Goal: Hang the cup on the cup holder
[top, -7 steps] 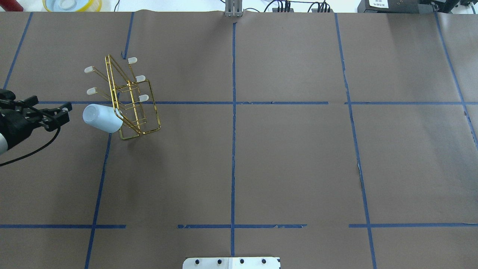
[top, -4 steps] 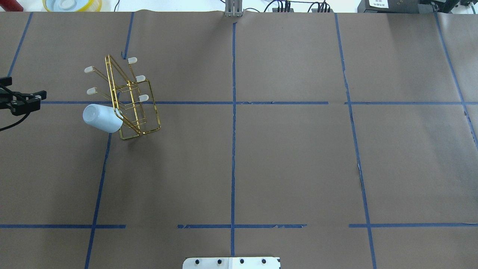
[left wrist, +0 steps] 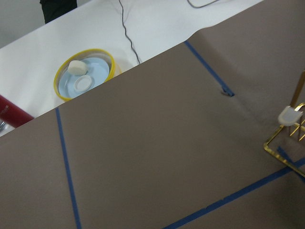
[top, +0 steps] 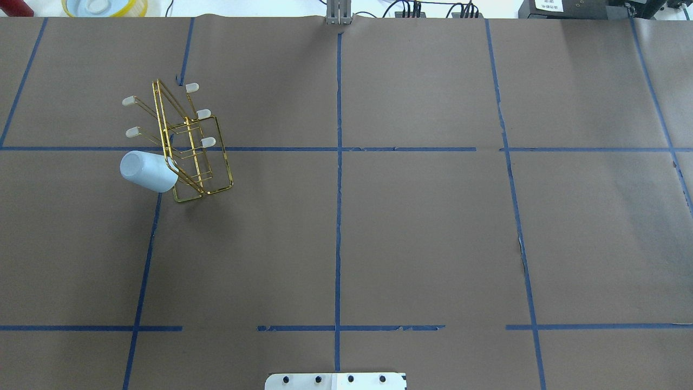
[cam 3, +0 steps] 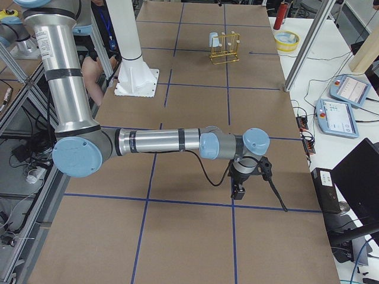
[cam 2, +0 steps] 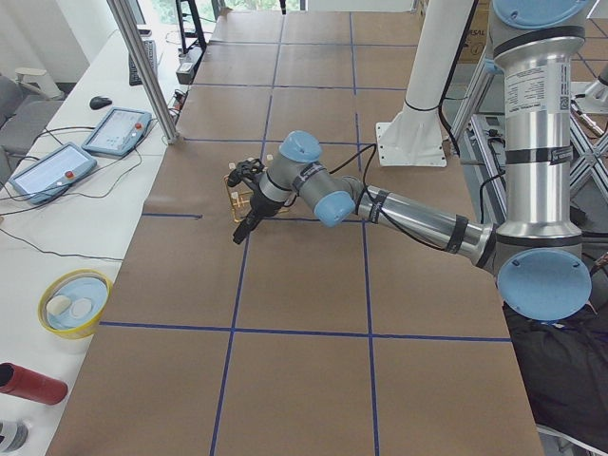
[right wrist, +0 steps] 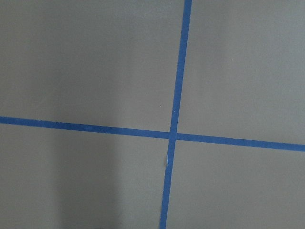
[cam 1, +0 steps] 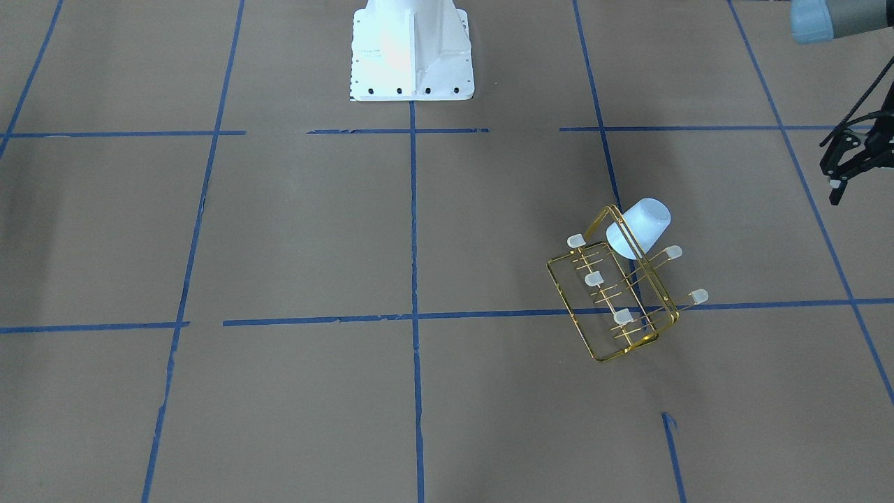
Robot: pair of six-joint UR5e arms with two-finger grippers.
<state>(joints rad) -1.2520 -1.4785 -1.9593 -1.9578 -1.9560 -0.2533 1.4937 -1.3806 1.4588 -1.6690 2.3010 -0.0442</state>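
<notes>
The cup (cam 1: 646, 222) is observed in the front-facing view seated mouth-first over a prong of the cup holder (cam 1: 614, 302), tilted, its closed base turned toward the left gripper (cam 1: 832, 170). The cup touches the gold frame at the rack's end. It is well apart from the left gripper, which sits at the frame's edge with its fingers spread and nothing between them. The remaining capped prongs carry nothing.

Overhead view: the cup (top: 145, 171) hangs on the cup holder (top: 187, 146), on the rack's side that faces the left arm. Neither gripper appears here.

Exterior left view: the left gripper (cam 2: 245, 201) hovers above the brown paper with its fingers apart. Gold wire of the cup holder (cam 2: 235, 182) shows just behind it. The cup is hidden by the gripper. A yellow-rimmed bowl (cam 2: 74, 302) stands on the white bench on the gripper's far side from the robot.

Exterior right view: the right gripper (cam 3: 238, 190) points down at the table; whether it is spread or closed cannot be told. The cup (cam 3: 214, 39) and cup holder (cam 3: 226, 50) stand far from it, at the table's other end.

Left wrist view: one corner of the cup holder (left wrist: 286, 143) and one prong cap (left wrist: 287, 114) enter at the edge. No fingers show.

Right wrist view: only a blue tape cross (right wrist: 172, 135) on the paper.
</notes>
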